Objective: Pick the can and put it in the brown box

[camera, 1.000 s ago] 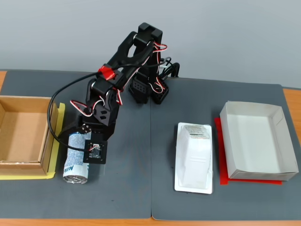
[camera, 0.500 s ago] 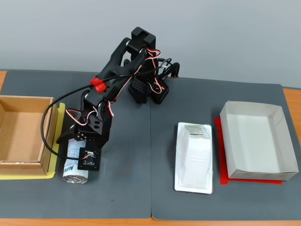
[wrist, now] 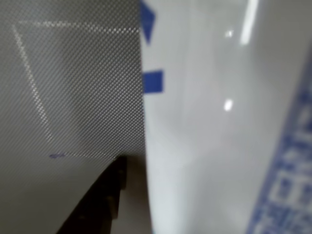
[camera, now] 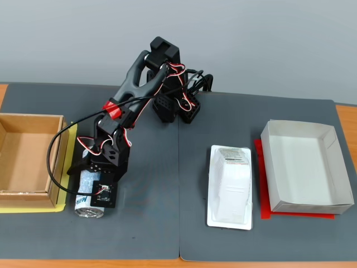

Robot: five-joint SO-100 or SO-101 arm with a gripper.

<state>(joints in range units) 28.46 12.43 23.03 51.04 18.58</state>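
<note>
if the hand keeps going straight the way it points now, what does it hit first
Most likely the slim white can with blue lettering lying directly under the hand. The wrist view shows it already alongside one finger; whether they touch is unclear.

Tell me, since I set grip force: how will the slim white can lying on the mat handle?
The slim white cylindrical can lies on its side, so it probably rolls if nudged. Its glossy wall looks slippery. It likely stays rigid under gentle pinching.

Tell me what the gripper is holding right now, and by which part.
Cannot be told. The gripper is down over the middle of the can, which lies on the mat, but the wrist hides the fingers, so a closed grip is not visible.
</note>
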